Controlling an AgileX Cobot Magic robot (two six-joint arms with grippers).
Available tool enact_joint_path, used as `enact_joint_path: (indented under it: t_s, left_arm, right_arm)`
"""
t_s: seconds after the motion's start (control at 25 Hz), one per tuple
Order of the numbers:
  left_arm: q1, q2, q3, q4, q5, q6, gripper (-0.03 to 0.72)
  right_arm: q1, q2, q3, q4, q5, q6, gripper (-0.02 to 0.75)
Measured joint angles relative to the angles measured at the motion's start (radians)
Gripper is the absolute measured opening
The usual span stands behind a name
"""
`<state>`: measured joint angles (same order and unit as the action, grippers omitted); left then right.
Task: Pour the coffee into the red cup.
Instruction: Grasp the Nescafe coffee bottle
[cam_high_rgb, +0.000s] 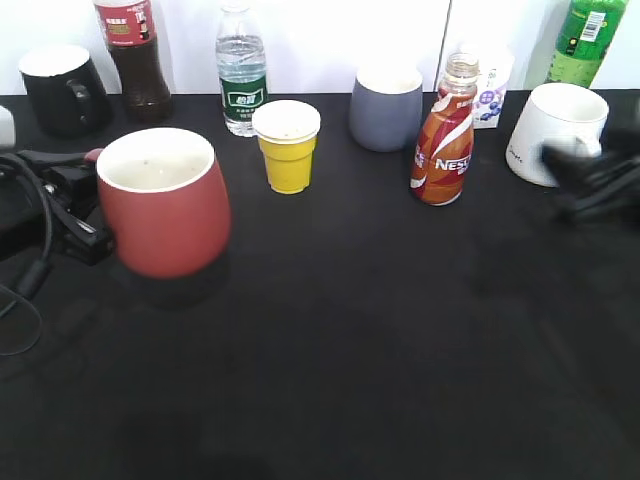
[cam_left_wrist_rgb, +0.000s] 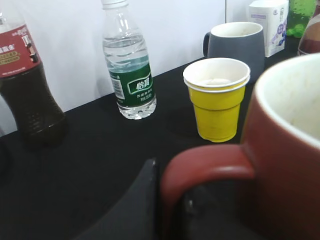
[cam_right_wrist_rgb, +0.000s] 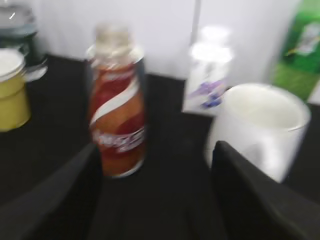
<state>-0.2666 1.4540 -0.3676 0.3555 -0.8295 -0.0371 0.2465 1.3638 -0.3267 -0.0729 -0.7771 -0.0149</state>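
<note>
The red cup (cam_high_rgb: 165, 205) is at the left, off-white inside and empty. My left gripper (cam_high_rgb: 88, 205) is shut on its loop handle; in the left wrist view the handle (cam_left_wrist_rgb: 200, 165) sits between the dark fingers (cam_left_wrist_rgb: 170, 192) and the cup body (cam_left_wrist_rgb: 285, 165) fills the right side. The coffee bottle (cam_high_rgb: 443, 135) stands upright and uncapped at the back right. My right gripper (cam_high_rgb: 590, 180) is open, empty and blurred to the right of it. In the right wrist view the bottle (cam_right_wrist_rgb: 117, 125) stands ahead of the left finger of the gripper (cam_right_wrist_rgb: 155, 200).
A yellow cup (cam_high_rgb: 287, 148), a water bottle (cam_high_rgb: 242, 75), a dark bottle with a red label (cam_high_rgb: 133, 55), a black mug (cam_high_rgb: 60, 88), a grey mug (cam_high_rgb: 386, 108), a white mug (cam_high_rgb: 556, 125), a small carton (cam_high_rgb: 492, 90) and a green bottle (cam_high_rgb: 588, 40) stand along the back.
</note>
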Motion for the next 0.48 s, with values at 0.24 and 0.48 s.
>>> enact_joint_path:
  t_s: [0.24, 0.48]
  left_arm:
    - [0.0, 0.0, 0.0, 0.0, -0.001, 0.0, 0.046]
    - [0.0, 0.0, 0.0, 0.0, -0.001, 0.0, 0.046]
  right_arm:
    - [0.043, 0.123, -0.002, 0.012, -0.091, -0.008, 0.537]
    - [0.043, 0.346, -0.011, -0.038, -0.371, 0.015, 0.634]
